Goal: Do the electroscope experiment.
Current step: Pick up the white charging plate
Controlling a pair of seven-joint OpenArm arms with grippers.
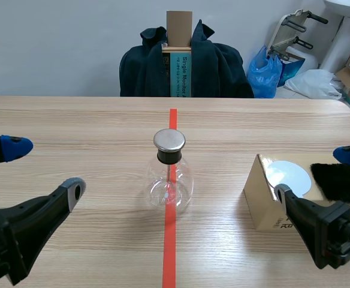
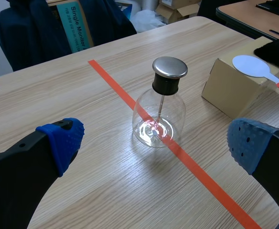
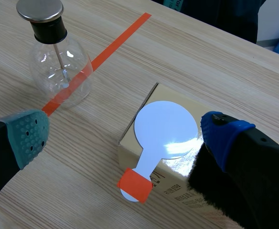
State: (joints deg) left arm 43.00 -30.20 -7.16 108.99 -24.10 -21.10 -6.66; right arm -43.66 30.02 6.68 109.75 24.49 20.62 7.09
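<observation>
Across the pale wooden table [image 1: 73, 120] nothing is in hand yet, folks, and it reads as the opening of the experiment. On the far side a dark jacket [image 1: 223, 66] is draped over a chair. Low at either flank sit the arms. The left gripper [image 1: 43, 169] is spread wide with nothing between its pads, lined up towards the middle. The right gripper [image 3: 125, 136] is just as wide and just as empty, poised over its own supplies. Those supplies ride on a cardboard box [image 1: 260, 201] on the right side, which I'd say serves as a raised stand so that flat things can be pinched from the edge. Dead centre, standing upright on the orange-red line, is the electroscope flask [image 1: 170, 180], clear glass with a thin rod hanging inside, well apart from both arms. On the box lies a black fur cloth [image 1: 340, 180], right beside one right-hand finger, presumably for rubbing. Next to it lies the white paddle [image 3: 166, 126], its handle jutting past the box edge. Topping the flask is the metal cap [image 1: 169, 140], the likely spot for the charged paddle to touch.
</observation>
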